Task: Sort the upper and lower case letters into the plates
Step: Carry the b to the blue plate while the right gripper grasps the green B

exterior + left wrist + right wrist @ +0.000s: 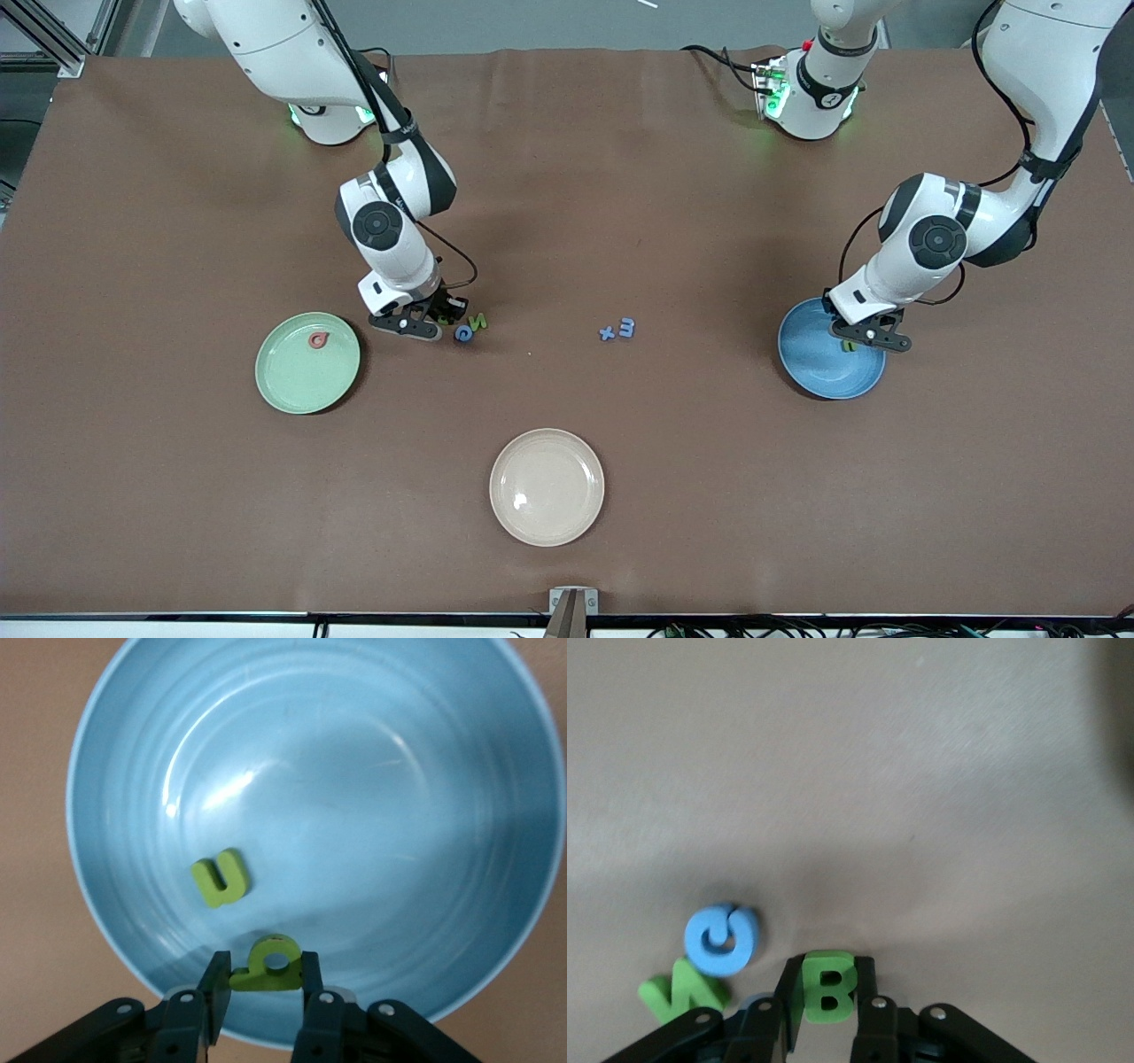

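The green letter B (827,987) sits pinched between the fingers of the right end effector (440,316), down at the surface (567,177) just beside the mint green plate (307,362), on that plate's side toward the left arm's end. Touching distance from the B lie a blue round letter (463,333) and a green N (478,322). A red letter (318,340) already rests in the mint plate.

To do this lift well, I judge the right arm should rise straight up before travelling, so the neighbours are not dragged along.

Toward the left arm's end, well apart from the mint plate, the left end effector (263,979) hangs over the blue plate (425,815), pinching a yellow-green letter (268,964); another yellow-green letter (221,877) lies inside. Between the plates sit two small blue letters (617,330); the beige plate (547,486) lies nearer the camera.
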Controlling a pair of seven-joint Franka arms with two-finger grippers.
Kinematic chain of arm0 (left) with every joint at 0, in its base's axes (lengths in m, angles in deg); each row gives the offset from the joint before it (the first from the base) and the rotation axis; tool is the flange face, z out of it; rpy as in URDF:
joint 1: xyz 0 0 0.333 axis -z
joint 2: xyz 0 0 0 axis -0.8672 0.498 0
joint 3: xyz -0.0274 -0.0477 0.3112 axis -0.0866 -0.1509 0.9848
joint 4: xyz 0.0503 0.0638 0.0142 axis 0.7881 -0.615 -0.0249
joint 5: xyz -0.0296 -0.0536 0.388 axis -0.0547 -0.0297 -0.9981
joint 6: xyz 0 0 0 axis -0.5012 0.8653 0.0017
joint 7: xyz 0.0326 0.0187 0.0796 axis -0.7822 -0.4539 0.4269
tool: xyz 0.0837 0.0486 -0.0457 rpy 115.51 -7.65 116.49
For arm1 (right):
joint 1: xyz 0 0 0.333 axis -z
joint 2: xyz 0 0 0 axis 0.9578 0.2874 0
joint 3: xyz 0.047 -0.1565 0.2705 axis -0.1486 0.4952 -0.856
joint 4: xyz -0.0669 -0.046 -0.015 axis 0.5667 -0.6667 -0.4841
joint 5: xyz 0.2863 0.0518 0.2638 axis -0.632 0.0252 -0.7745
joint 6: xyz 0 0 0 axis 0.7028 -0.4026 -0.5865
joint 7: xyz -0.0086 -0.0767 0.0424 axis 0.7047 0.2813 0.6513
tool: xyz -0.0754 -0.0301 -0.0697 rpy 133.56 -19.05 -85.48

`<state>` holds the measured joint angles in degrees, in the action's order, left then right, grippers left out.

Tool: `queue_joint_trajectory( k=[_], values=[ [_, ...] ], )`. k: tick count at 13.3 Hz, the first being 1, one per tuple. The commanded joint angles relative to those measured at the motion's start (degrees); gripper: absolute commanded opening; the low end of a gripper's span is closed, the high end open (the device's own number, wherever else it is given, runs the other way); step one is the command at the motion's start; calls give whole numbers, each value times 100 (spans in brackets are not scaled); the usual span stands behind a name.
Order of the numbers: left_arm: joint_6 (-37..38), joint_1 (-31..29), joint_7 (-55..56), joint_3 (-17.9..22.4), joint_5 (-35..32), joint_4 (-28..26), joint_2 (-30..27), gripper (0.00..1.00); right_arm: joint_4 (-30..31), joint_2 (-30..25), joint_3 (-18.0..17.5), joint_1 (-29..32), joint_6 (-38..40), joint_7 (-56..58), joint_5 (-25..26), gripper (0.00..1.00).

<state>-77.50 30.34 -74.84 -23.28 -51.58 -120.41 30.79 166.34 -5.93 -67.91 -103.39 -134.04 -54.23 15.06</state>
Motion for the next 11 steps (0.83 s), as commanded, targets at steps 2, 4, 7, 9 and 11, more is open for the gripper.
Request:
queue_joint_trajectory(
  k=[2,4,7,9,11],
  values=[
    [-54,-26,40,-57,-91,9,93,22,-428,-6,-4,468,558,375,91,4],
    [-54,-26,40,-57,-91,9,146,23,-499,-15,14,863,577,1042,91,4],
    [-54,-26,31,-57,-91,9,216,25,-1086,-68,14,1330,1609,1519,91,3],
    [-54,-26,22,-57,-91,9,243,27,-1317,-85,14,1532,2044,1756,100,3],
    [-54,-27,-4,-57,-91,36,199,47,-1300,-77,14,1813,2036,2125,204,3]
  ],
)
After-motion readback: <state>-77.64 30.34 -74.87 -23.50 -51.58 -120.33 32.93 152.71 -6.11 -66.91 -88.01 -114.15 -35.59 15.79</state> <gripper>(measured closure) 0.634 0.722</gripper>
